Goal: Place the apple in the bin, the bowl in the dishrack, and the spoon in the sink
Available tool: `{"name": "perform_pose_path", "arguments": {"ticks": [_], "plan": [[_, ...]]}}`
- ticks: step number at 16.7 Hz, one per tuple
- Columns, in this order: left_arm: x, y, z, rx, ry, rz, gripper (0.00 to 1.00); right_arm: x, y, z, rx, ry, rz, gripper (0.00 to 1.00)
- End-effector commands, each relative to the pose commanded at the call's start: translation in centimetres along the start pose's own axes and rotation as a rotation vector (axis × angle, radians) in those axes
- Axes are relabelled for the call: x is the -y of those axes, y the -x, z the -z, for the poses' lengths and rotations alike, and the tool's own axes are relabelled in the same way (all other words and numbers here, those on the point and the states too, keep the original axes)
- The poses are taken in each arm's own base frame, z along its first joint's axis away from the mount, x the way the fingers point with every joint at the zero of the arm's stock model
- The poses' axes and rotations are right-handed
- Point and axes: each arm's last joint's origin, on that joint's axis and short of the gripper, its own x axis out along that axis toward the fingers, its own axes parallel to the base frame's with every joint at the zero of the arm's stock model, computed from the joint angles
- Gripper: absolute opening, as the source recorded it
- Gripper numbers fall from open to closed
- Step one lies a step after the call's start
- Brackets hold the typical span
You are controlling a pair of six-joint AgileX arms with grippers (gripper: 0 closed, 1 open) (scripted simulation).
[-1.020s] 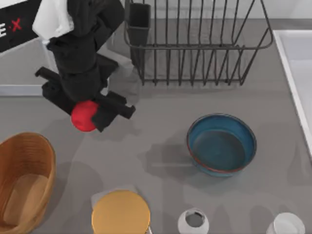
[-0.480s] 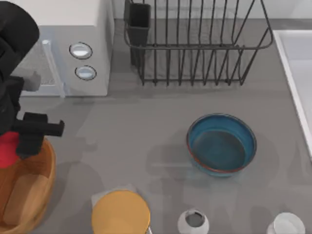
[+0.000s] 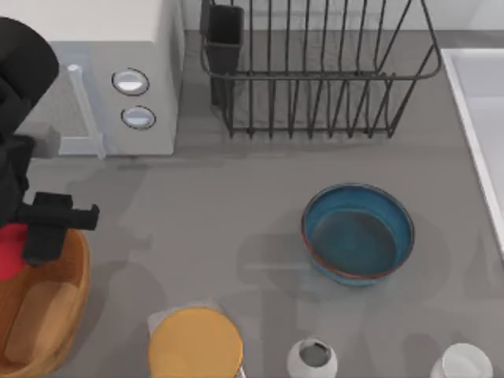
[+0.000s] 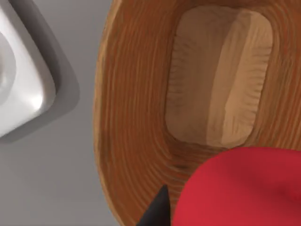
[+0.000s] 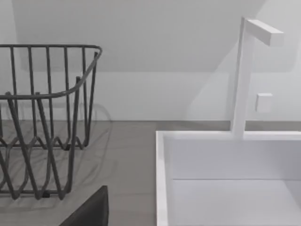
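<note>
- Left gripper point(image 3: 16, 250) at the table's left edge, over the bin point(image 3: 55, 315); it looks pinched on the apple point(image 3: 9, 250), though the arm hides most of the grip from above.
- Left wrist view: apple point(image 4: 244, 188) hangs above the bin's inner wall point(image 4: 136, 117), off the basket floor.
- Bowl point(image 3: 358, 234) sits upright on the table, right of centre, well apart from the bin.
- Dishrack point(image 3: 315, 71) stands behind the bowl, its dark utensil cup point(image 3: 224, 35) at the left corner.
- Sink point(image 3: 480, 102) at the right edge; in the right wrist view its white rim point(image 5: 162, 179) is beside the dishrack point(image 5: 47, 117).
- Right gripper: a dark tip point(image 5: 91, 212) is all that's visible, can't tell its state.
- Yellow disc point(image 3: 195, 344) and two white cups point(image 3: 313, 358) along the near edge.
- White box with two knobs point(image 3: 130, 94) at the back left.
</note>
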Motion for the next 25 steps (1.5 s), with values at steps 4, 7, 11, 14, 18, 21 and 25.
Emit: {"name": "perform_pose_path", "arguments": {"ticks": [4, 7, 11, 14, 18, 21, 25], "plan": [[0.1, -3.9, -0.1, 0.013, 0.014, 0.003, 0.00, 0.0, 0.0, 0.0, 0.000, 0.000, 0.000, 1.00], [0.0, -5.8, 0.2, 0.003, 0.013, -0.001, 0.00, 0.0, 0.0, 0.0, 0.000, 0.000, 0.000, 1.00], [0.0, -5.9, 0.2, 0.002, 0.011, -0.001, 0.00, 0.0, 0.0, 0.0, 0.000, 0.000, 0.000, 1.00], [0.0, -5.9, 0.2, 0.002, 0.011, -0.001, 0.23, 0.0, 0.0, 0.0, 0.000, 0.000, 0.000, 1.00], [0.0, -5.9, 0.2, 0.002, 0.011, -0.001, 0.53, 0.0, 0.0, 0.0, 0.000, 0.000, 0.000, 1.00], [0.0, -5.9, 0.2, 0.002, 0.011, -0.001, 0.75, 0.0, 0.0, 0.0, 0.000, 0.000, 0.000, 1.00], [0.0, -5.9, 0.2, 0.002, 0.011, -0.001, 1.00, 0.0, 0.0, 0.0, 0.000, 0.000, 0.000, 1.00]]}}
